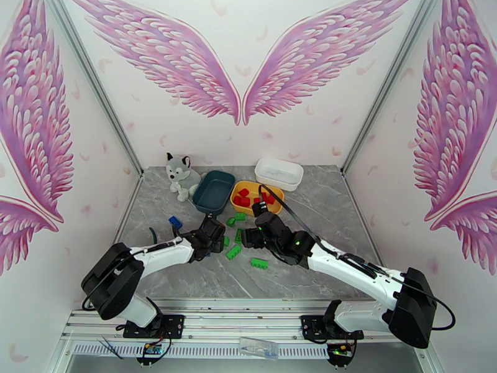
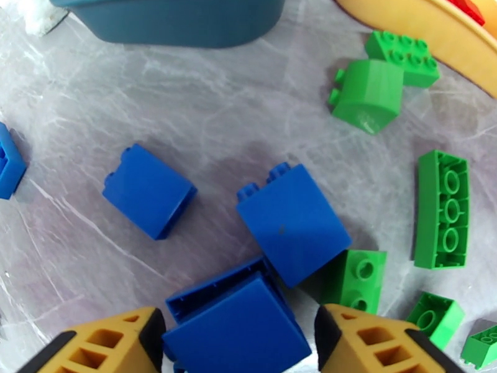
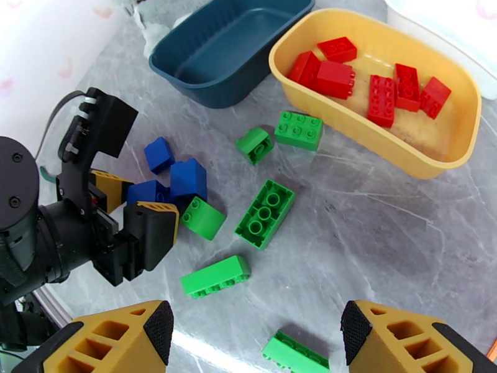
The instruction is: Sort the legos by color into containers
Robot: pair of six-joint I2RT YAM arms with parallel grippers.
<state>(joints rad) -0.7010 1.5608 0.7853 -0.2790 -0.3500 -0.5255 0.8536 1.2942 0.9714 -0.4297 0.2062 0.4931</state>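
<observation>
My left gripper [image 2: 236,334] is low over a cluster of blue legos, its fingers on either side of one blue brick [image 2: 239,324] that lies on the table, with a slim gap at the right finger. Two more blue bricks [image 2: 292,225] [image 2: 149,191] lie just beyond it, and another [image 1: 176,222] sits off to the left. Green legos [image 3: 265,212] are scattered between the arms. My right gripper [image 3: 255,331] hovers open and empty above them. Several red legos [image 3: 335,79] lie in the yellow tub [image 3: 397,153]. The teal tub [image 3: 230,45] holds nothing. The white tub [image 1: 279,172] stands behind.
A plush husky [image 1: 181,175] sits at the back left beside the teal tub [image 1: 202,203]. The two grippers [image 1: 214,234] [image 1: 247,236] are close together mid-table. Green bricks [image 1: 259,263] lie near the front, and a cell wall runs along each side.
</observation>
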